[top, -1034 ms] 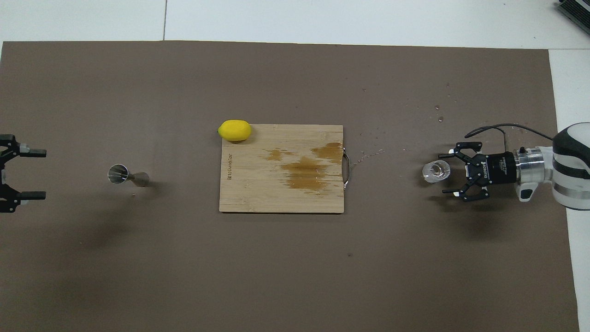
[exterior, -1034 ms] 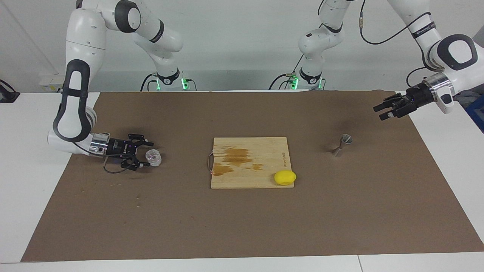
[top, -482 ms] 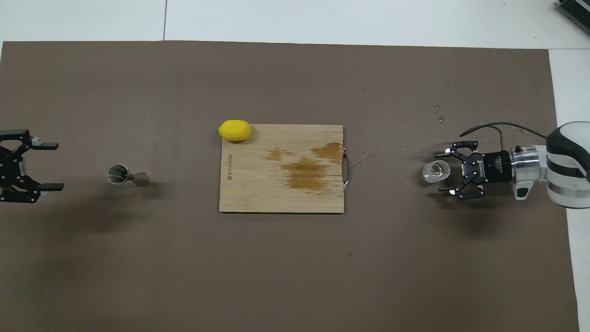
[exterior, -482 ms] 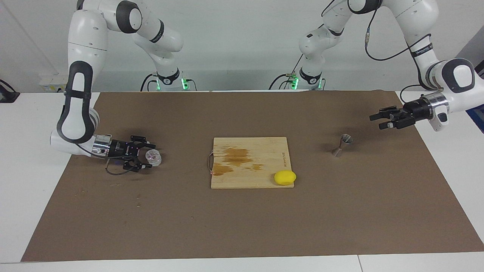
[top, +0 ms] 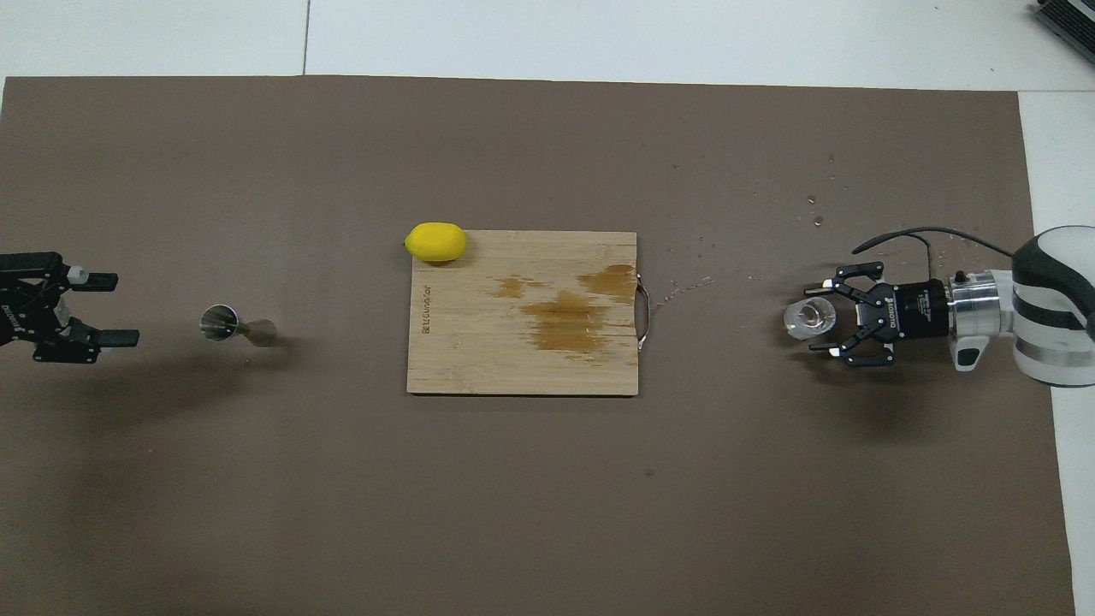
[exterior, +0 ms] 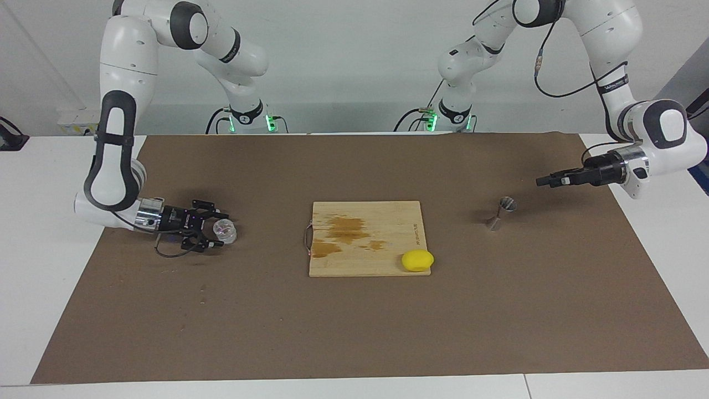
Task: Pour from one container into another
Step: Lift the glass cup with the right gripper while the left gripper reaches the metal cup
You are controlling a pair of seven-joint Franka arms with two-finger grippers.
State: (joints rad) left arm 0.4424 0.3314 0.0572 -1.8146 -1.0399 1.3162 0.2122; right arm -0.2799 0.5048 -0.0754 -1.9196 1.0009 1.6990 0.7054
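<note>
Right gripper (top: 819,325) lies level at the right arm's end of the mat, fingers either side of the glass cup (top: 809,317) and narrowing but not clearly clamped, while the left gripper (top: 107,310) hangs open well above the table, still short of the upright jigger (top: 235,325).

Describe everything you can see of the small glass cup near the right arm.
The glass cup is small, squat and clear, with thick walls. It stands upright on the brown mat, toward the right arm's end of the table, apart from the cutting board. The right hand lies low and sideways around it, one finger on each side. Whether the fingers already touch the glass cannot be told. Its contents cannot be made out.
</note>
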